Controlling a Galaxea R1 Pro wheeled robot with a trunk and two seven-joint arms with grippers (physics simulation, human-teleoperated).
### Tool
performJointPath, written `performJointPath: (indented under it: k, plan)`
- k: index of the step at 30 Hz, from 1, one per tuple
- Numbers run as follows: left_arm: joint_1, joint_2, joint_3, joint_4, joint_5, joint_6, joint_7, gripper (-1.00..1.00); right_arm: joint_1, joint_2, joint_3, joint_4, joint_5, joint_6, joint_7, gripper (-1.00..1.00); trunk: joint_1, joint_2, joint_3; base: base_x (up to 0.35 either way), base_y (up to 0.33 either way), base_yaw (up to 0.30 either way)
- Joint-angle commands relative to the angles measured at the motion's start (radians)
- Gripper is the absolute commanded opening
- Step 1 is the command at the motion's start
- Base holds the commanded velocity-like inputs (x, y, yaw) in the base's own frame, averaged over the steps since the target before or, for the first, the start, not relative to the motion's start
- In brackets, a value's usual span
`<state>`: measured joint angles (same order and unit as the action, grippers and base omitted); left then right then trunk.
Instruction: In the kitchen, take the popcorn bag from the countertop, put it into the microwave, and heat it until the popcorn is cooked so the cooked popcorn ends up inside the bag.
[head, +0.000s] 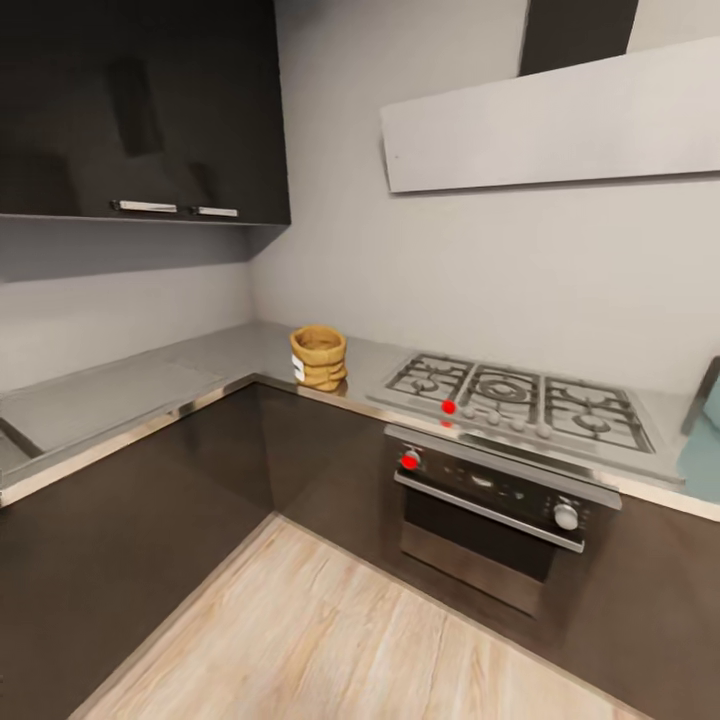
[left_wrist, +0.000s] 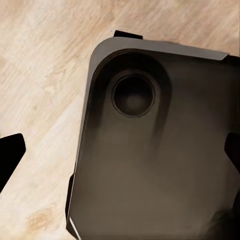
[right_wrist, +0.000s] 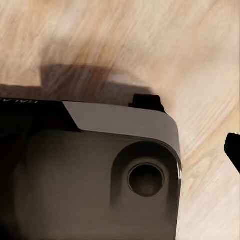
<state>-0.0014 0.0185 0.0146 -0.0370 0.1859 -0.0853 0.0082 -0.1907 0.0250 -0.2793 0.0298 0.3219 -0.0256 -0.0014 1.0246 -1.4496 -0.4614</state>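
Your right wrist camera looks down on pale wood-grain floor (right_wrist: 200, 50), with a soft dark shadow lying across the boards just above the robot's own base. That base (right_wrist: 75, 190) is a dark, rounded-corner platform with a lighter grey bevelled rim; a round recessed socket (right_wrist: 146, 179) sits near its corner, and a small black block (right_wrist: 146, 101) pokes out past the rim onto the floor side. At the frame's edge you can see one dark fingertip (right_wrist: 233, 149) of the right claw over the floor, and with its partner out of frame you cannot judge how wide the claw stands.
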Motion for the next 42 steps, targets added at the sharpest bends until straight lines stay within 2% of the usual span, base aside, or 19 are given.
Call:
performJointPath:
  k: [1, 16, 26, 36, 42]
  plan:
    - [0.0, 0.0, 0.001, 0.0, 0.005, -0.001, 0.001, 1.0, -0.001, 0.0, -0.008, 0.002, 0.008, -0.002, 0.0, 1.0, 0.0, 0.0, -0.001, 0.261, 0.255, 0.0]
    - [0.0, -0.001, 0.002, 0.001, 0.005, 0.002, 0.001, 1.0, -0.001, -0.002, -0.009, 0.002, 0.008, 0.008, 0.002, 1.0, 0.0, 0.0, -0.001, 0.302, 0.168, 0.001]
    - [0.0, -0.001, 0.002, 0.0, 0.003, -0.007, 0.003, 1.0, -0.001, -0.004, -0.008, 0.002, 0.007, 0.007, 0.002, 1.0, 0.0, 0.0, -0.001, 0.306, 0.035, 0.231]
    - [0.0, -0.002, 0.002, -0.003, 0.002, -0.008, 0.003, 1.0, -0.001, -0.004, -0.009, 0.002, 0.005, 0.004, 0.0, 1.0, 0.0, 0.0, -0.001, 0.048, 0.0, 0.262]
    - [0.0, -0.003, 0.004, -0.004, 0.0, -0.01, 0.004, 1.0, -0.001, -0.012, -0.009, 0.002, 0.004, -0.007, 0.0, 1.0, 0.0, 0.0, -0.001, 0.0, 0.0, 0.045]
